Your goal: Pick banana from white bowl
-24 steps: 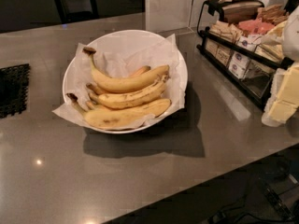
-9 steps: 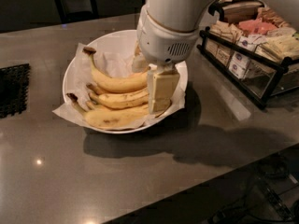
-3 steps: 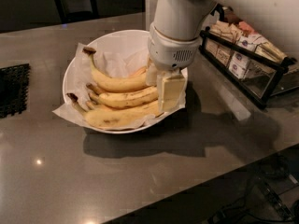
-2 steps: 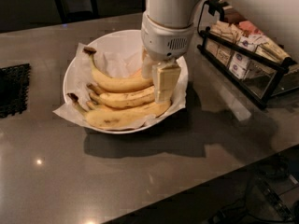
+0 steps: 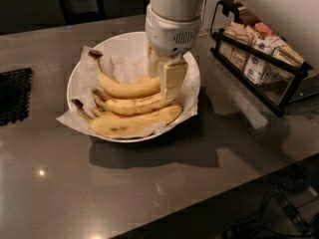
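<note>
The white bowl (image 5: 76, 81) sits on the grey counter, lined with crumpled white paper (image 5: 118, 63). Several yellow bananas lie in it side by side, stems to the left, among them the top banana (image 5: 124, 89), the middle one (image 5: 130, 105) and the front one (image 5: 130, 124). My gripper (image 5: 163, 89) hangs from the white arm (image 5: 172, 14) straight down into the bowl's right half. It sits at the right ends of the top and middle bananas. All the bananas rest in the bowl. The arm hides the bowl's back right rim.
A black wire rack (image 5: 259, 66) with packets stands close to the right of the bowl. A black mat (image 5: 12, 96) lies at the counter's left edge. The counter's front edge runs diagonally at the lower right, with cables (image 5: 279, 208) on the floor below it.
The arm came in over the bowl, which stood alone eight seconds ago. In the last second the gripper has shifted left, onto the bananas' right ends. The bananas have not moved.
</note>
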You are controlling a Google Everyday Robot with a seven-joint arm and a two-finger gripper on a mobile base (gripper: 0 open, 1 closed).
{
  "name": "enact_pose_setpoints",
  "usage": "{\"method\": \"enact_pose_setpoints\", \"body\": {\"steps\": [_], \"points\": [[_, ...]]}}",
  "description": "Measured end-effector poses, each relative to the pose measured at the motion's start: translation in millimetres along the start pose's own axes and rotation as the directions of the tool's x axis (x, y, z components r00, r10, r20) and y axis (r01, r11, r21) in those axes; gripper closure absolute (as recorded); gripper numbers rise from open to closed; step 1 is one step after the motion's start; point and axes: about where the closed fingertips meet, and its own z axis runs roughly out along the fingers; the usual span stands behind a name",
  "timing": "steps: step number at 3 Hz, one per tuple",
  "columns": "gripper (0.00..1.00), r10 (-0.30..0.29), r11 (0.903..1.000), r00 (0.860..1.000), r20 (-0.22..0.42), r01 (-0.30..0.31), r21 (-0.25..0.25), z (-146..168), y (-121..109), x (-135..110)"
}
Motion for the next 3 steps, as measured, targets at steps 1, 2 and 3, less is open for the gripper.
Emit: {"method": "enact_pose_setpoints", "body": {"steps": [1,2,3], "points": [[0.45,-0.001,0.9993,1.000,0.014,0.002,-0.038,3.9,6.8,-10.3],[0.46,0.004,0.9981,1.000,0.023,-0.003,-0.061,6.8,10.8,-17.4],[0.47,0.021,0.9969,0.999,0.026,-0.018,-0.077,13.2,9.5,-13.9]]}}
